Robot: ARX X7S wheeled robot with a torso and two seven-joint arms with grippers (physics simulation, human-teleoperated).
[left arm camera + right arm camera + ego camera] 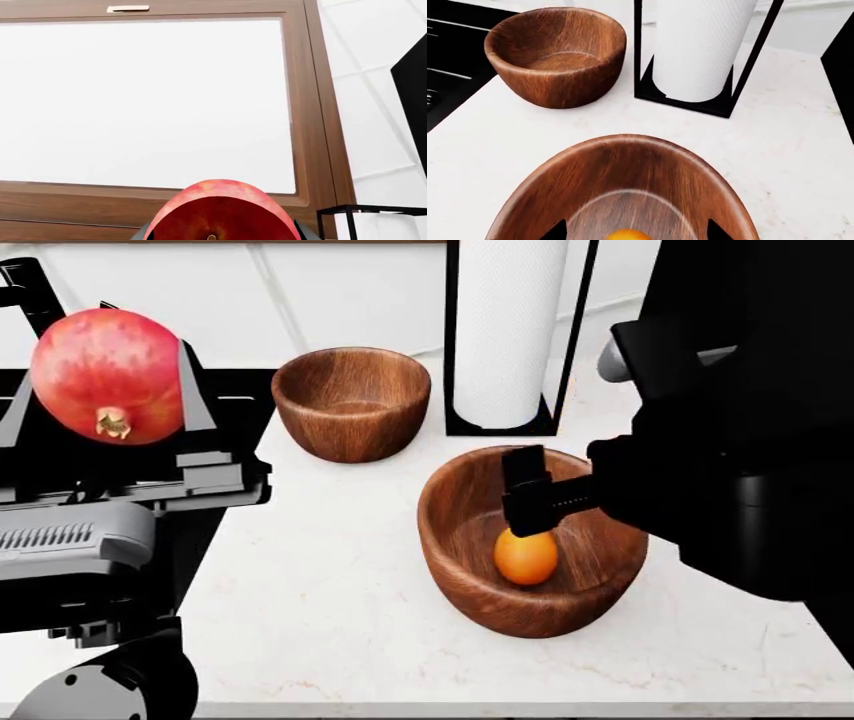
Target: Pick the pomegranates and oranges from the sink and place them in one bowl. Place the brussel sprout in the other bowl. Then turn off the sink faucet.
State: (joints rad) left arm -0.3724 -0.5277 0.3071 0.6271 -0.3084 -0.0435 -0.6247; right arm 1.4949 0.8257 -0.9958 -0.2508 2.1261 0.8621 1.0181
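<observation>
My left gripper (110, 390) clamps a red, yellow-blushed pomegranate (107, 362); right gripper (534, 502), fingers apart, hovers over the orange (526, 556) in the near bowl (461, 502).

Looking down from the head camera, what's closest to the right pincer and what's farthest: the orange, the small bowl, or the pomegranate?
1. Orange: right under the right pincer, inside the big bowl.
2. Small bowl: farther back on the counter, toward the robot's left, beside the paper towel roll.
3. Pomegranate: farthest, held up in the left pincer on the far left.
</observation>
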